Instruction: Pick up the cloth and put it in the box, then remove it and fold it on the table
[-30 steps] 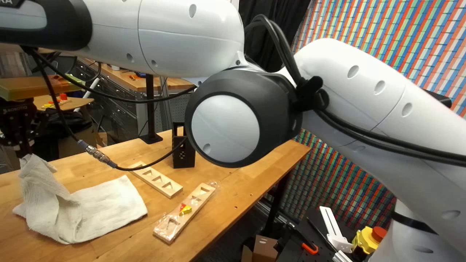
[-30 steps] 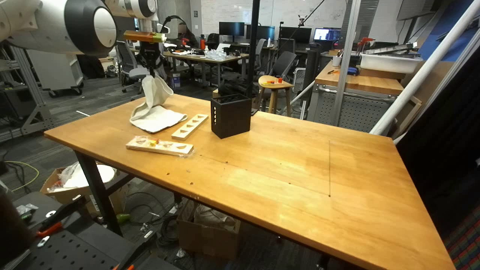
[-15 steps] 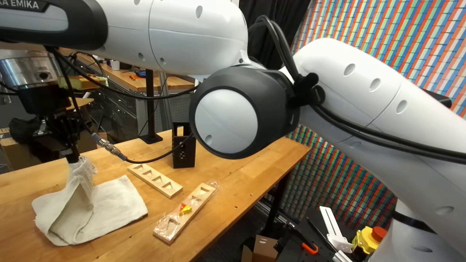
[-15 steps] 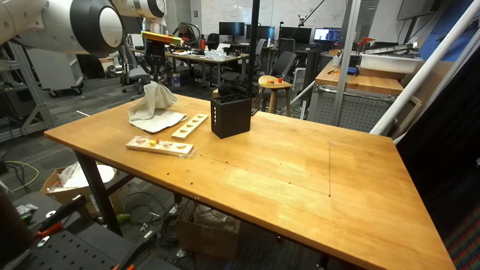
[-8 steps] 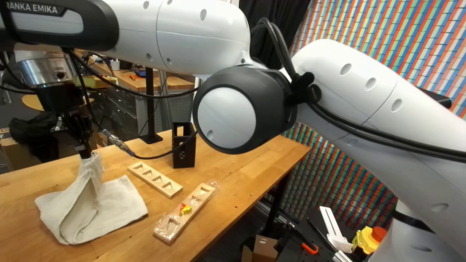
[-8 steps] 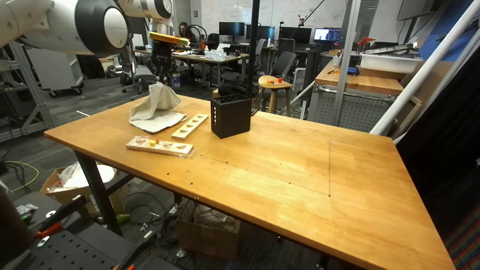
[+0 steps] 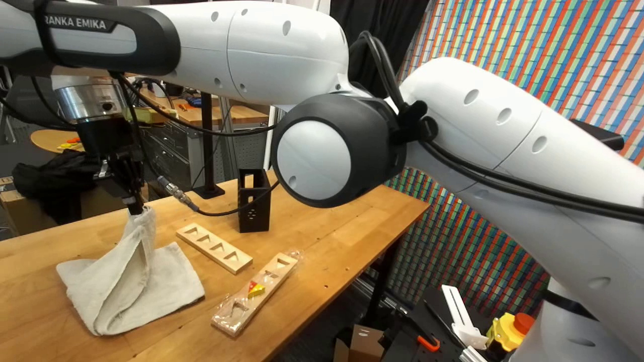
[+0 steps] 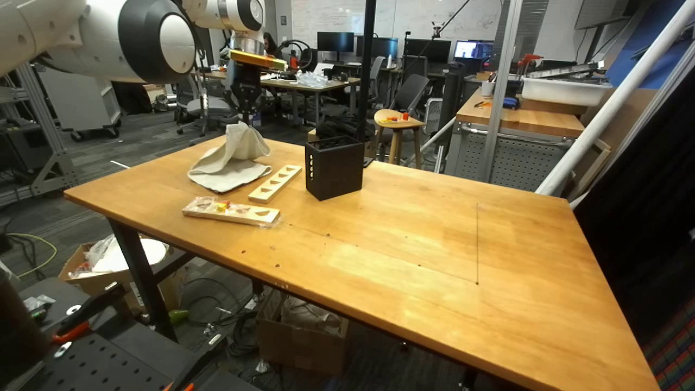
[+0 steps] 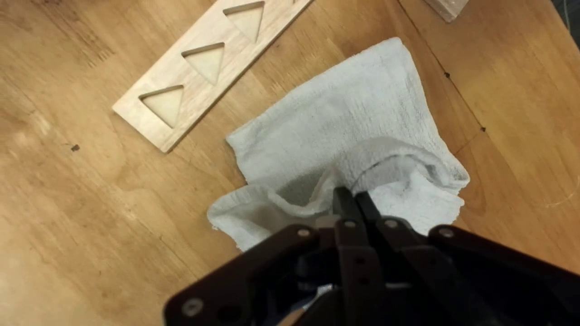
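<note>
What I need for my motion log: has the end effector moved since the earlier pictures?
Yes. In both exterior views, the end effector has moved toward the picture's right, nearer the black box, which has stayed put.

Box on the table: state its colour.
The box is black, seen best in an exterior view.

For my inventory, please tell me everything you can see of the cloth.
The cloth is plain off-white, soft-looking, lightly textured fabric. The gripper, shut on it, holds one part up in a folded peak; its lower part lies on the wooden table, one end fairly flat. It is outside the black box; a slotted wooden board lies beside it, not touching.
</note>
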